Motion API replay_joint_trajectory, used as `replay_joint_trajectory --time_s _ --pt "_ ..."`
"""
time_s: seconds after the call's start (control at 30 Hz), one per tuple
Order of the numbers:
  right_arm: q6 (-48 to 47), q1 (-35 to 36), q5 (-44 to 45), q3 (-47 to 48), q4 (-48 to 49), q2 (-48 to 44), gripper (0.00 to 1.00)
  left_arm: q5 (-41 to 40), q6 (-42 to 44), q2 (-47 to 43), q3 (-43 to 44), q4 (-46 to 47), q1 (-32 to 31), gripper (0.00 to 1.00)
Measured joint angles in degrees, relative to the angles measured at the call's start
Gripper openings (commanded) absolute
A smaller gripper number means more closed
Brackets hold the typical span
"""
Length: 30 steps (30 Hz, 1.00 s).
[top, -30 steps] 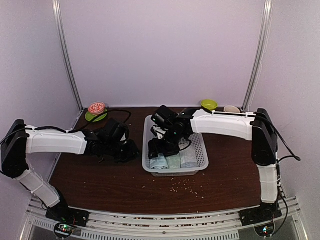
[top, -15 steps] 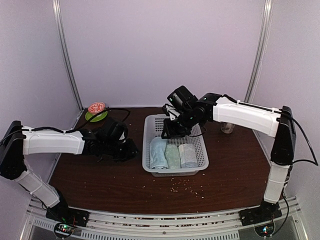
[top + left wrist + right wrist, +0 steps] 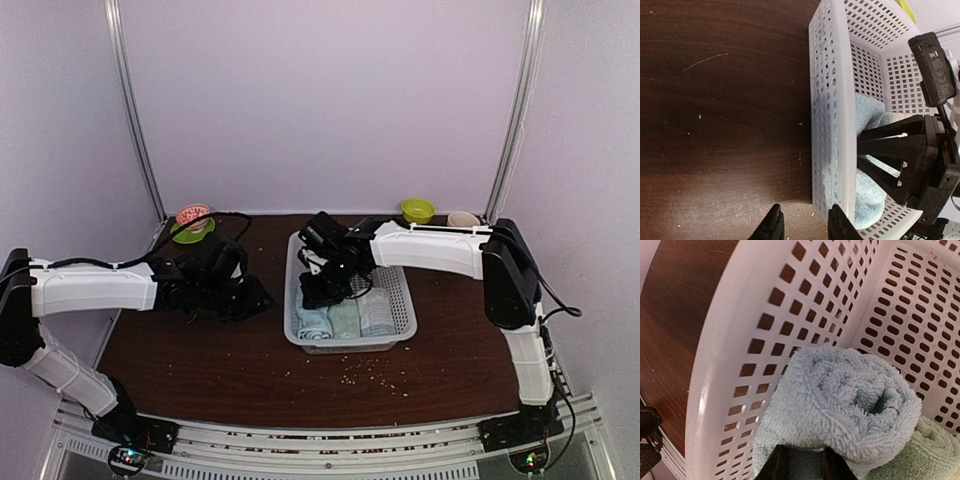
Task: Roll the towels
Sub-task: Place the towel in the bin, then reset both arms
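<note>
Back down into the basket (image 3: 832, 100), right gripper (image 3: 802, 465) straddles the light blue towel (image 3: 840, 400) — grip unclear. The roll points near-to-far against the left wall, pale green towel (image 3: 920, 455) and greyish-white towel (image 3: 377, 312) parallel beside it. Left gripper (image 3: 805, 227), slightly parted, sits just outside.

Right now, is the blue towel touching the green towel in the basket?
Touching. The right wrist view shows the blue towel pressed against the green towel, with no gap between them.

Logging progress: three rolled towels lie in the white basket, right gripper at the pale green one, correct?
Not quite. The right gripper is at the light blue towel, not the pale green towel; the right wrist view shows it. The rest holds.
</note>
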Motion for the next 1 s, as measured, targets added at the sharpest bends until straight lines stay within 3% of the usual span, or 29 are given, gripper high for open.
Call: replay_joint_trajectory --time_s 0.23,0.3,0.63,0.83,1.0 --pt "-0.7 0.5 0.3 -1.4 -0.4 -2.3 0.54 -0.5 0.1 -0.2 -1.1 -0.2 0.0 0.3" --pt "-0.9 0.5 0.7 -2.1 -0.7 -4.4 0.57 -0.6 0.3 -0.5 -1.2 -0.3 0.0 0.31" --pt "-2.6 0.8 2.9 -12.0 5.2 -24.0 0.57 -3.6 3.5 -4.9 -1.2 -2.3 0.0 0.32" --pt "-3.8 1.1 5.3 -23.3 10.9 -31.1 0.47 -7.4 6.8 -10.6 -2.0 -3.5 0.1 0.34" --pt "-3.4 1.2 9.9 -34.6 17.5 -35.5 0.62 -10.5 10.6 -15.8 -3.7 -4.3 0.2 0.39"
